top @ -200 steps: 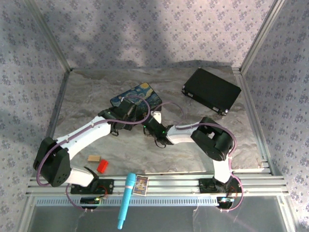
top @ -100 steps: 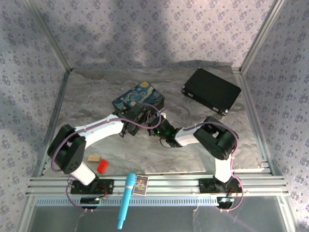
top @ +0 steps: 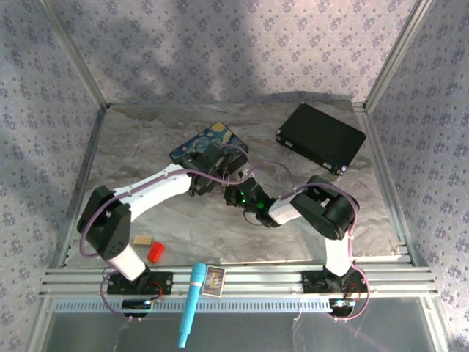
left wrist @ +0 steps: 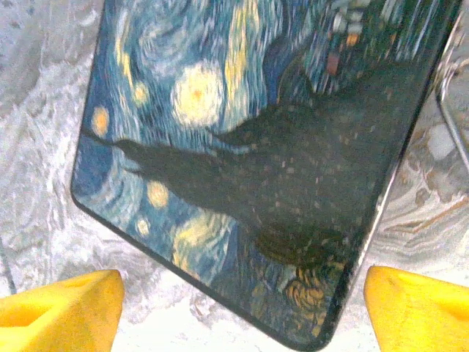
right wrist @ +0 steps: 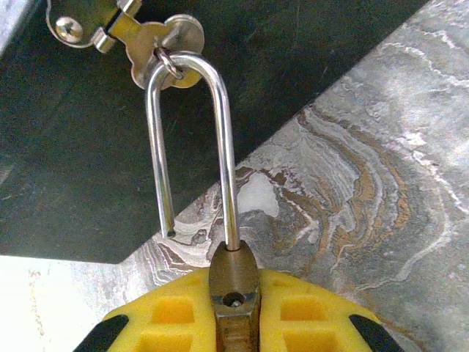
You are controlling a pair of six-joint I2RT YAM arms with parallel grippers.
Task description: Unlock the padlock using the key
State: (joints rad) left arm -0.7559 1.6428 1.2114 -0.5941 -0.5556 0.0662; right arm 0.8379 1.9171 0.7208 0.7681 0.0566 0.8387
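In the right wrist view my right gripper [right wrist: 234, 312] is shut on the brass padlock [right wrist: 234, 282]. Its silvery shackle [right wrist: 226, 147] stands up out of the body. The short leg's free end hangs clear of the body, beside it. The box's metal latch, with its little ring, is at the top of the shackle, against a dark surface. My left gripper [left wrist: 242, 319] is open just above the near corner of the Starry Night box [left wrist: 242, 132], its yellow fingertips [left wrist: 58, 308] either side of that corner. From above, both grippers meet beside the box [top: 199, 143].
A black case [top: 320, 137] lies at the back right. A tan wooden block [top: 142, 240] and a red block [top: 156, 252] sit at the front left. A blue cylinder [top: 192, 302] and a small card [top: 214, 279] rest on the front rail.
The left gripper has swung right and a little farther back, over the painted box. The right gripper has shifted slightly right with the padlock.
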